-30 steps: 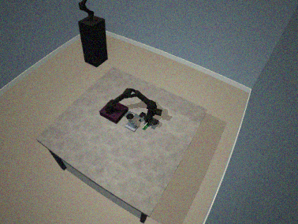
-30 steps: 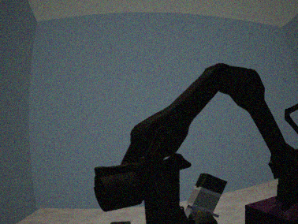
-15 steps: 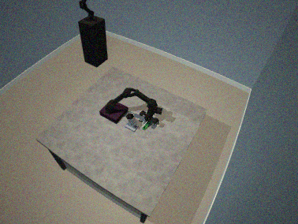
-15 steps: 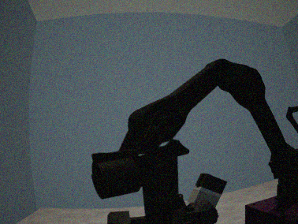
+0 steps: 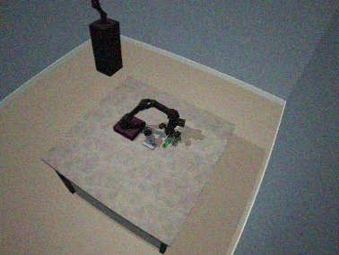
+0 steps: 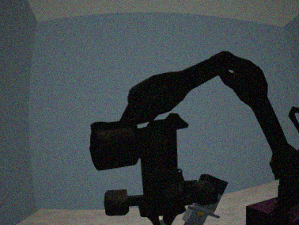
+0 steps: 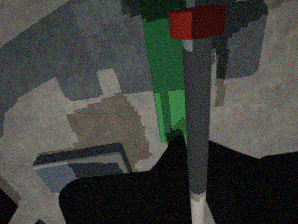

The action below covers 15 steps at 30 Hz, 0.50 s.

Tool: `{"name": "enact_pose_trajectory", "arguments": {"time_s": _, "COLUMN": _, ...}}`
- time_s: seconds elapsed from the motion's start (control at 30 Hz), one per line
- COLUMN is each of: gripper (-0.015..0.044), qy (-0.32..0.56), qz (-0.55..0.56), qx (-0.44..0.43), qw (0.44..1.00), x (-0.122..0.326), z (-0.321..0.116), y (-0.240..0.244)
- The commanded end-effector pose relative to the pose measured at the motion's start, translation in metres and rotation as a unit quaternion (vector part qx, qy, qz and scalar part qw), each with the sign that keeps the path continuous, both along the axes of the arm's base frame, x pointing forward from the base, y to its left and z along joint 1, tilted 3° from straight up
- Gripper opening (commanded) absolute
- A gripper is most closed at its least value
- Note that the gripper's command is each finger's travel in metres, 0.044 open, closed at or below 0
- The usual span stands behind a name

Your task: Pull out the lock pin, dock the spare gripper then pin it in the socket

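The lock pin, a grey shaft [image 7: 198, 110] with a red head and a pale tip, runs down the wrist view. My gripper [image 7: 184, 141] [image 5: 168, 136] [image 6: 161, 223] is shut on it, low over the table, a black finger on each side. A green piece [image 7: 167, 65] [image 5: 168, 142] lies beyond the pin. A tilted grey block [image 6: 198, 215] with a dark top, a yellow spot and a thin rod across it shows beside my gripper. Which of these is the socket or the spare gripper, I cannot tell. The pin's tip region is partly framed by dark fingers.
A low pale block [image 5: 149, 145] [image 7: 90, 170] lies left of the green piece. The arm's purple base [image 5: 129, 127] [image 6: 261, 211] stands on the table [image 5: 112, 180]. A tall black pedestal [image 5: 107, 49] with another dark arm stands beyond the table.
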<state>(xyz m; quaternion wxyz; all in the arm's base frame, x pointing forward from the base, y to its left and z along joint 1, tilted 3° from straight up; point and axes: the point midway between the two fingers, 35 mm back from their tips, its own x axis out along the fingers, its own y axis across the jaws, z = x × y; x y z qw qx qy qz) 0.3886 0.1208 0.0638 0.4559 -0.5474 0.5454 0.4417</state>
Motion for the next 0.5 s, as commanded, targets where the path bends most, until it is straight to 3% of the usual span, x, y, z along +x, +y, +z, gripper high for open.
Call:
{"name": "enact_pose_trajectory", "arguments": {"time_s": 0.0, "gripper": 0.0, "qy": 0.001, "qz": 0.0, "qx": 0.0, "qw": 1.0, "x": 0.0, "z": -0.001, "y": 0.0}}
{"name": "enact_pose_trajectory", "arguments": {"time_s": 0.47, "gripper": 0.0, "qy": 0.002, "qz": 0.011, "qx": 0.0, "qw": 1.0, "x": -0.017, "z": 0.004, "y": 0.004}}
